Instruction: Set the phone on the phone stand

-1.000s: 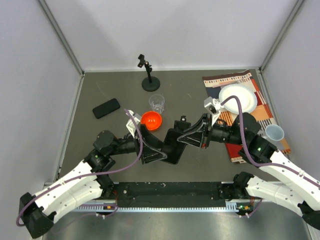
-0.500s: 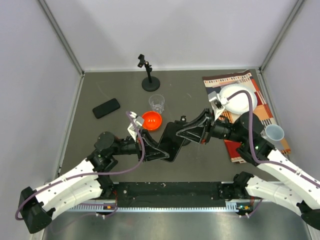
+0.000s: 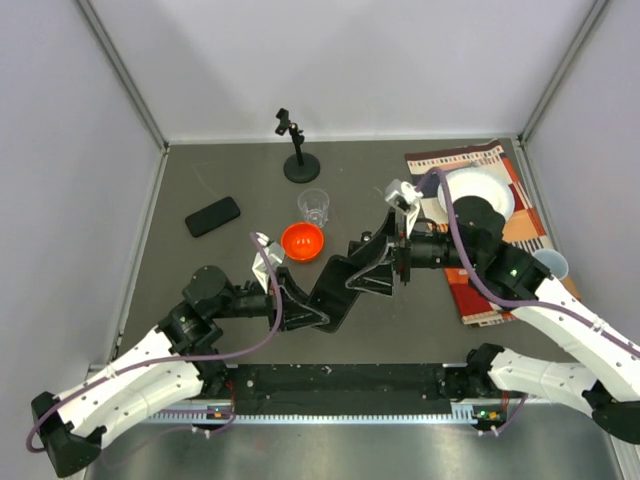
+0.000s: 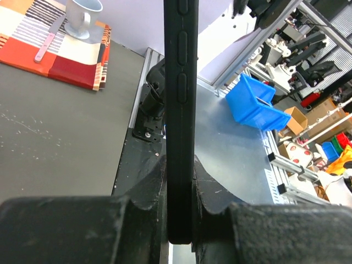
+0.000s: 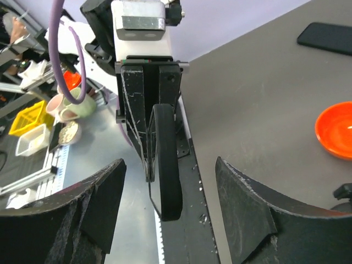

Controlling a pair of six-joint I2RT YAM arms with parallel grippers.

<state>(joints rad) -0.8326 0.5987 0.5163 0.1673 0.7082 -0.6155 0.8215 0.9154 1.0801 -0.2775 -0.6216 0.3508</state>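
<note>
A black phone [image 3: 335, 290] hangs above the middle of the table with my left gripper [image 3: 303, 303] shut on its lower end. In the left wrist view the phone [image 4: 179, 99] runs edge-on up from my left gripper [image 4: 180, 184], pinched between both fingers [image 4: 148, 190]. My right gripper [image 3: 366, 268] stands open at the phone's upper right end. The right wrist view has the phone's end [image 5: 166, 176] between the spread fingers of my right gripper [image 5: 169, 165], touching neither. The phone stand [image 3: 298, 152], a thin black post on a round base, stands at the back centre.
A second black phone [image 3: 212, 216] lies flat at the left. An orange bowl [image 3: 302, 241] and a clear glass [image 3: 314, 207] sit just behind the held phone. At the right, a patterned cloth [image 3: 470, 160] carries a white plate [image 3: 476, 195] and a cup [image 3: 549, 265].
My left gripper shut on the phone. After that my right gripper opened and let go of it. The phone stays in the left gripper.
</note>
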